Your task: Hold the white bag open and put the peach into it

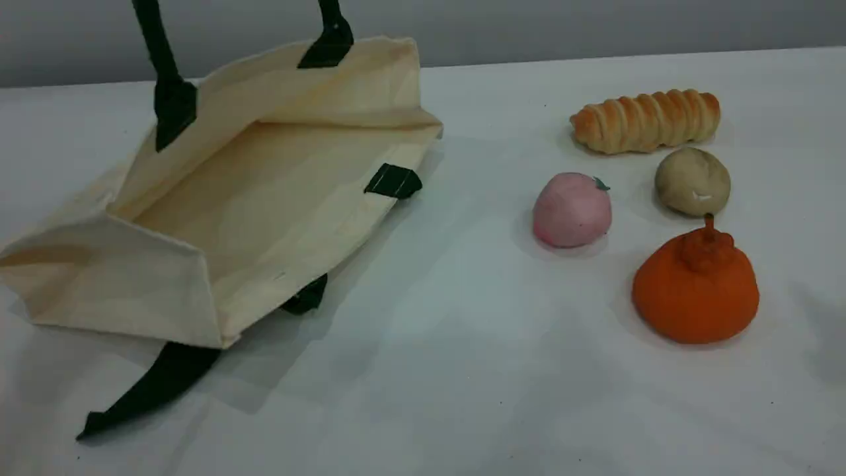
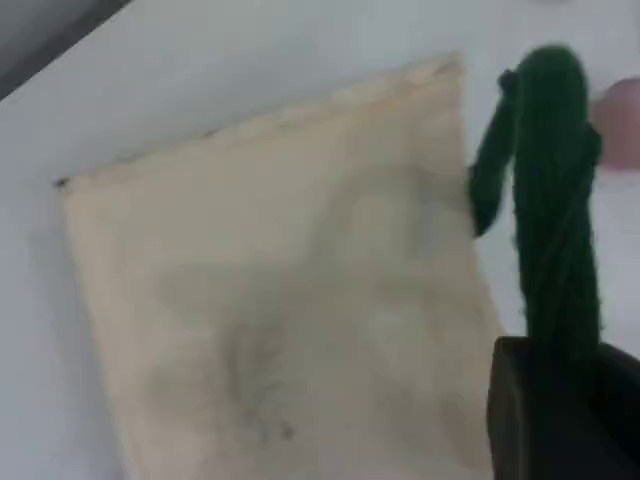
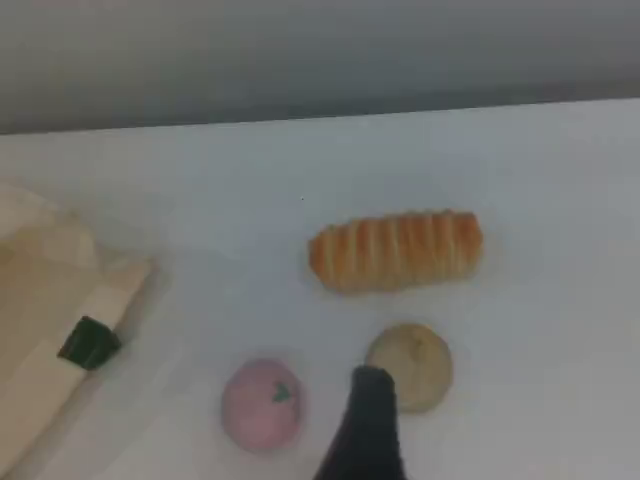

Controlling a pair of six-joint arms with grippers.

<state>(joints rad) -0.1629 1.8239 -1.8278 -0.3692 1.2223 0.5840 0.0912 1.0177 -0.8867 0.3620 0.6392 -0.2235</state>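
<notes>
The white bag (image 1: pixel 264 192) lies on its side at the left of the table, its mouth open toward the front. Its upper green handle (image 1: pixel 173 99) is pulled taut and runs out of the scene view's top edge. In the left wrist view that handle (image 2: pixel 550 200) runs down into my left gripper (image 2: pixel 560 410), which is shut on it above the bag's cloth (image 2: pixel 280 300). The peach (image 1: pixel 572 210) sits on the table to the right of the bag, untouched. In the right wrist view one dark fingertip (image 3: pixel 368 415) of my open right gripper hovers above, between the peach (image 3: pixel 262 403) and the potato.
A bread roll (image 1: pixel 646 120), a beige potato (image 1: pixel 692 180) and an orange knobbed fruit (image 1: pixel 695 291) lie close around the peach on the right. The bag's lower handle (image 1: pixel 152 390) trails flat on the table toward the front left.
</notes>
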